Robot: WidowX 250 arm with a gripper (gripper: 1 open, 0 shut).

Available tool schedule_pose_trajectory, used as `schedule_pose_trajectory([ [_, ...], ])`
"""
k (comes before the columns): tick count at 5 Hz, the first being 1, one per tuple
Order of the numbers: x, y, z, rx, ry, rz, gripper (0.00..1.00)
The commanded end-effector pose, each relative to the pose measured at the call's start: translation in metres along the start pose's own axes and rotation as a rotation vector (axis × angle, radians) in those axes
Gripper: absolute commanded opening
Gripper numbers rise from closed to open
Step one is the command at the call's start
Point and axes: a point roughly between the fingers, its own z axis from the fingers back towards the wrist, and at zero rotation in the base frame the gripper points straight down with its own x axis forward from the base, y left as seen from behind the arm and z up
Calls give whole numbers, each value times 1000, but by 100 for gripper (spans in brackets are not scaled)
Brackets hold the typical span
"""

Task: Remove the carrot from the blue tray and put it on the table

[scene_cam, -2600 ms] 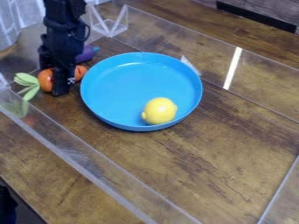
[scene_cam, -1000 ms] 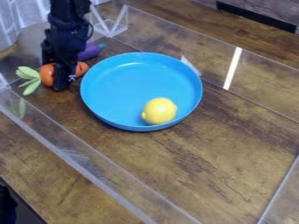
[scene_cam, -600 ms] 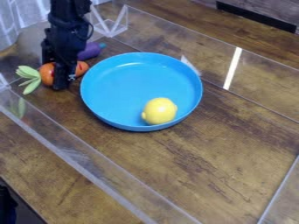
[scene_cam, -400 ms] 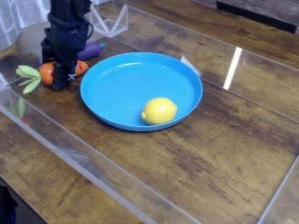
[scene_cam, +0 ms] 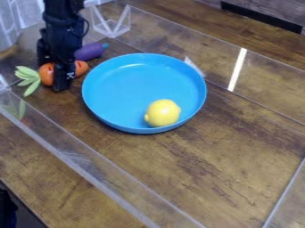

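Small orange carrot w/ green leafy top, lying on worktop just left of blue tray; hand over it, jaw spread unclear.

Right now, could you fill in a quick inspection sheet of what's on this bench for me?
Surface: table of dark wood planks with clear panels standing as low walls around the work area.
Job's things: carrot lies on the table just left of the blue tray, outside its rim, green top pointing left.
Clutter: a lemon sits inside the tray; a purple eggplant lies behind the carrot, partly hidden by the arm.
Grippers: gripper points down over the carrot, jaws spread on either side of it; contact cannot be told.
Cables: a black one loops beside the arm near its wrist.
Surroundings: clear plastic shapes at the far left edge, too blurred to name.
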Motion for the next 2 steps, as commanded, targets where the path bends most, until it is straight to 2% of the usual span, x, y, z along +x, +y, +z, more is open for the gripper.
schedule_pose_trajectory([
  [1, 1, 13, 25, 9, -67, 28, 100],
  [2, 1, 14, 33, -4, -89, 34, 100],
])
